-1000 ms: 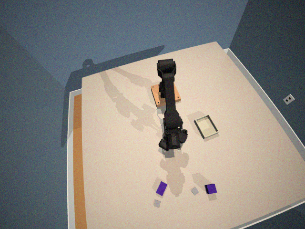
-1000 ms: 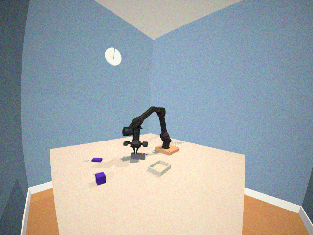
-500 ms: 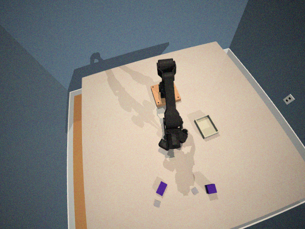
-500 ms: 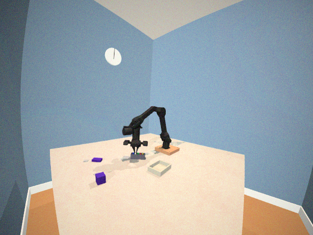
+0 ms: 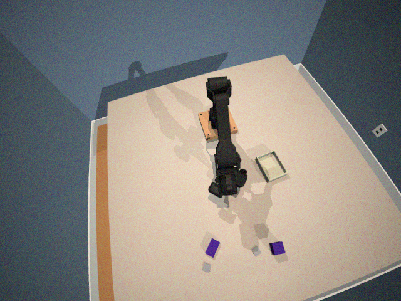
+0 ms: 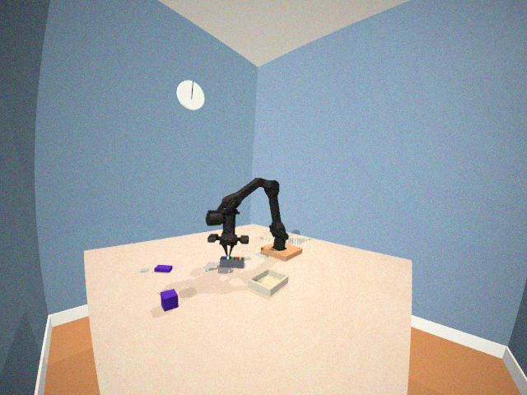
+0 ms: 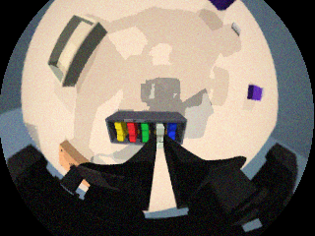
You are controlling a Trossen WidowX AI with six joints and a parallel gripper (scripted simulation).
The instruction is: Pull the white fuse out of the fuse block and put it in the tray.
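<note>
Gripper (image 7: 159, 140) clenched on white fuse (image 7: 159, 132); fuse block (image 6: 231, 262) hidden under arm in top view.

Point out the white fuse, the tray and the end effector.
white fuse (image 7: 159, 130), wrist view, its top face in the block.
tray (image 5: 266, 175), top view, its near wall.
end effector (image 7: 160, 140), wrist view, between the fingertips, shut on the fuse.

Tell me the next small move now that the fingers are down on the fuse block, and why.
Probably a slow, straight lift. The gripper is shut on the white fuse, which sits in the fuse block between the green fuse and the blue fuse. With neighbours that close, any sideways drift risks touching them. Once it is clear of the block, carry it to the tray.
</note>
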